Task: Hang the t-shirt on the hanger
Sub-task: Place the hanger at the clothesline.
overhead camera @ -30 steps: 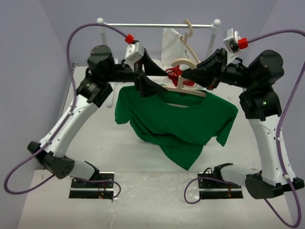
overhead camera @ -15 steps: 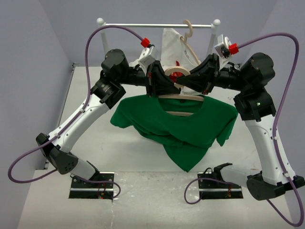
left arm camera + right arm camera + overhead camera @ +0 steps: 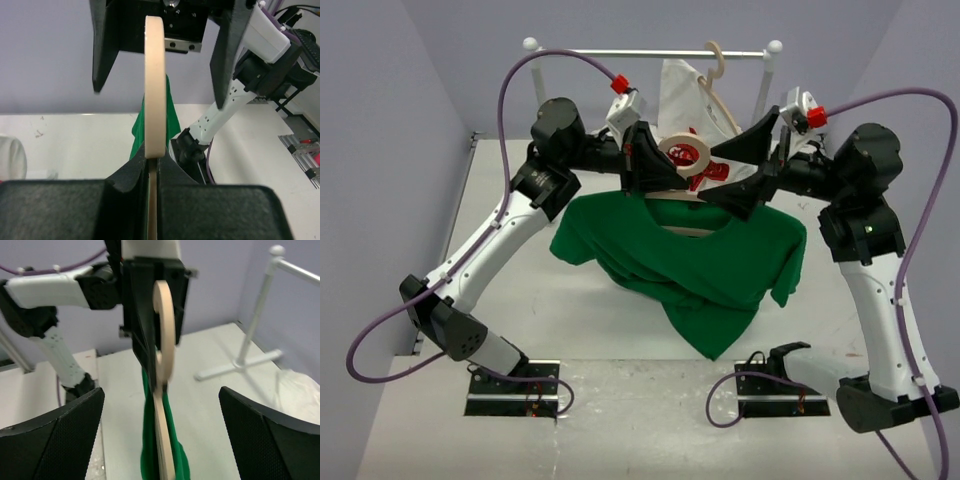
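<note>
Green t-shirt [image 3: 690, 262] hangs draped on the hanger [image 3: 686, 153] at centre frame; left gripper [image 3: 154, 167] is clenched on the hanger's neck, just below the hook; right gripper [image 3: 160, 412] is released, its fingers wide on either side of the hook, clear of it; rail [image 3: 650, 53] with a white shirt [image 3: 680, 85] stands behind, upper centre

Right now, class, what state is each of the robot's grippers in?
Left gripper: closed, holding the hanger at the base of its hook.
Right gripper: open, fingers wide on either side of the hanger, holding nothing.
</note>
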Available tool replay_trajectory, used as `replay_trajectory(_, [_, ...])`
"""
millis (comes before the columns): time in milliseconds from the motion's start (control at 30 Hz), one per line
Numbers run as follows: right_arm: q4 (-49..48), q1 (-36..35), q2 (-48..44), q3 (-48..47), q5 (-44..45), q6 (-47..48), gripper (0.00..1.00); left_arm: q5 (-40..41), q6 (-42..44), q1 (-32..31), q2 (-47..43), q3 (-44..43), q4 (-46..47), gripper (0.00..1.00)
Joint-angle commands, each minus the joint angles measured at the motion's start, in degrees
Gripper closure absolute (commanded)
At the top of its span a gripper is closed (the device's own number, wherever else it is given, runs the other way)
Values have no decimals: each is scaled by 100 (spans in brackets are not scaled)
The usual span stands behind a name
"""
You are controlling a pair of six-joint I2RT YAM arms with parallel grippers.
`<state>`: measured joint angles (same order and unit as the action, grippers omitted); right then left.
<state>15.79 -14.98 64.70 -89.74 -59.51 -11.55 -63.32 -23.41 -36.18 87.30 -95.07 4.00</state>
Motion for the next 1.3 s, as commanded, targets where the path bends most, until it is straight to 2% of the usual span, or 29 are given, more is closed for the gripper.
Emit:
replay_trajectory(0, [662,811,-660,347,-306,504,1,-1005,21,532,-11,-181,232,100])
replay_trajectory(67, [1180,926,-1041,560,-101,1153,1,-1510,29,638,-19,-212,240,100])
replay_trajectory(200, [2355,881,-1347,563,-327,2614,1,-1742,134,717,-116,-233,215,100])
replay_trajectory(233, [2413,860,-1354,555,-262,2701,2,-1802,127,718,-117,-244,215,100])
replay_trajectory(267, [2441,817,-1338,491,-112,2702,9,-1839,126,718,-124,-271,215,100])
replay_trajectory(300, [2554,779,-1263,383,3,2702,26,-1896,119,725,-118,-309,222,100])
replay_trajectory(333, [2647,750,-1161,263,49,2730,32,-1940,108,736,-116,-338,233,100])
replay_trajectory(533, [3527,118,-731,-114,554,3220,38,-1982,-67,797,-81,-565,295,100])
replay_trajectory(800, [3605,-318,-428,-193,927,3120,58,-1884,-394,797,-46,-599,686,100])
replay_trajectory(833, [3550,-327,-424,-182,818,3124,67,-1832,-435,797,-40,-623,695,100])
replay_trajectory(900, [3168,-330,-470,-105,828,2850,100,-1713,-500,809,-6,-735,689,100])
replay_trajectory(967, [2703,-330,-569,74,904,2535,100,-1294,-596,848,46,-944,621,100])
replay_trajectory(1000, [2421,-330,-630,123,949,2339,100,-1031,-647,883,88,-1133,565,97])
replay_trajectory(1100, [1720,-330,-709,244,1395,1554,100,157,-530,1056,103,-1826,-193,19])
replay_trajectory(1133, [1587,-330,-713,221,1584,1363,100,860,-376,1092,40,-2018,-616,5])
replay_trajectory(1167, [1486,-330,-708,166,1793,1173,100,1746,-199,1113,-66,-2182,-1103,0])
replay_trajectory(1200, [1469,-330,-681,73,2012,991,100,2732,-105,1113,-208,-2233,-1472,0])
replay_trajectory(1267, [1519,-330,-596,-144,2476,796,100,5611,-108,1113,-592,-2033,-1923,0])
